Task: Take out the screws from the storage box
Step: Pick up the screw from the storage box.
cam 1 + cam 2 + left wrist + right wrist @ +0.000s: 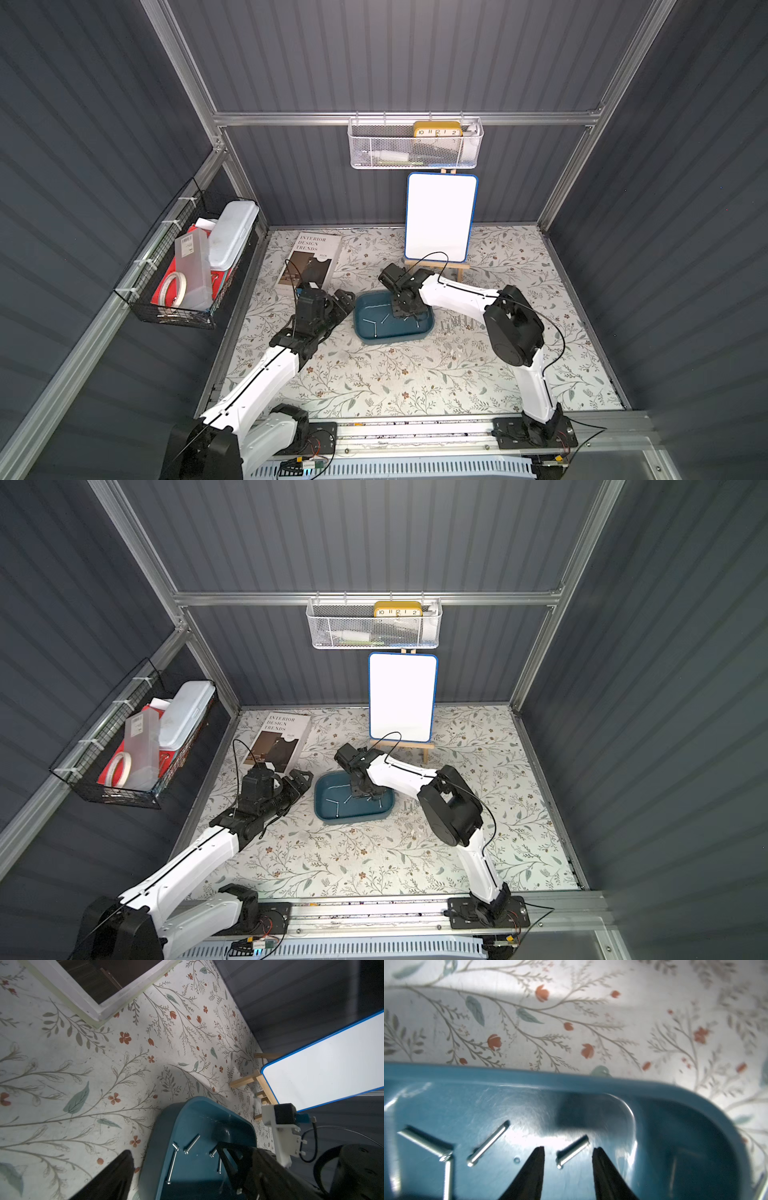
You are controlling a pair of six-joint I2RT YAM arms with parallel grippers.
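A: Nearest first?

B: Left gripper [347, 302], raised at the left end of the storage box [395, 338], on the flowered bench [374, 386]. Fingers [112, 1178] spread wide, both outside the box wall. Clamped on nothing.

A: Why parked there?

B: Probably just waiting, clear of the box. A light, shallow tray by the look of it, easy to nudge.

A: Further in?

B: Right gripper [404, 313], pointing down into the box from above. Fingers [533, 1167] parted either side of one short screw [572, 1151]. A gap on both sides, no contact yet, tips close to the box floor.

A: Lined up for a pinch?

B: Looks so. Set across the shaft and not along it: sensible for a thin round thing prone to rolling.

A: Other screws?

B: Remaining screws [192, 1144] flat on the box floor, towards the left gripper's end, two meeting at the heads. Just beside the box, on the right arm's side, a row of silvery bits [457, 325] on the bench. Most likely screws taken out; too small to be sure.

A: Roughly midway, then?

B: Guessing so.

A: Beyond that?

B: Book [309, 259] flat at the far left, whiteboard [440, 216] on its easel at the back, white mesh basket [415, 156] on the rear wall. All well apart from the work.
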